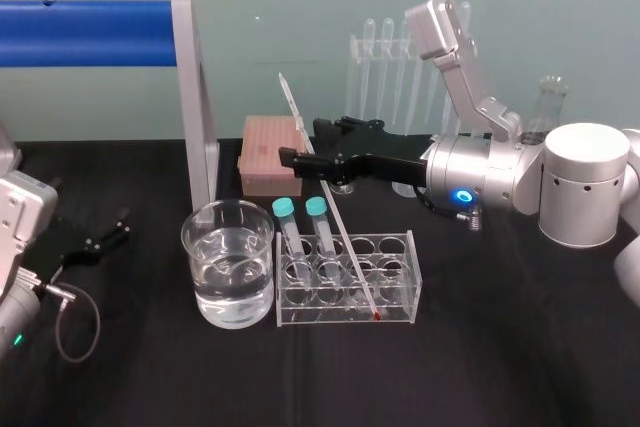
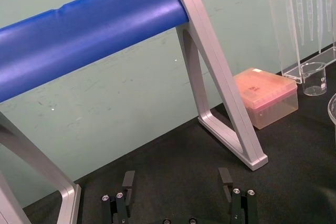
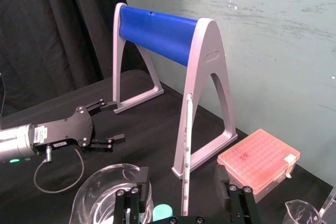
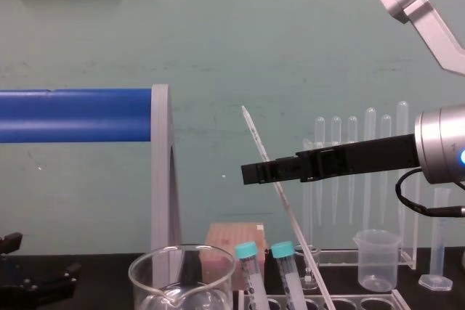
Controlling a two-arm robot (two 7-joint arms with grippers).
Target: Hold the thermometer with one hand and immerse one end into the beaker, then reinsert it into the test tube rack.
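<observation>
The thermometer (image 1: pixel 335 222) leans leftward in the test tube rack (image 1: pixel 400 292), its red tip at the rack's floor. My right gripper (image 1: pixel 305 147) reaches left at the rod's upper half, one finger on each side. In the right wrist view the thermometer (image 3: pixel 186 145) stands between the fingers (image 3: pixel 134 195), with a gap on both sides, so this gripper (image 3: pixel 185 195) is open. The chest view shows it (image 4: pixel 251 172) crossing the rod (image 4: pixel 280 186) well above the rack. The beaker (image 1: pixel 228 262) holds water just left of the rack. My left gripper (image 1: pixel 110 227) is held open above the table at far left.
A blue roller on silver legs (image 1: pixel 195 97) stands behind the beaker. A pink tip box (image 1: pixel 268 152) sits behind the rack, a pipette stand (image 1: pixel 385 77) at the back, a small plastic beaker (image 4: pixel 376 259) in front of it. Two teal-capped tubes (image 1: pixel 285 209) lean in the rack.
</observation>
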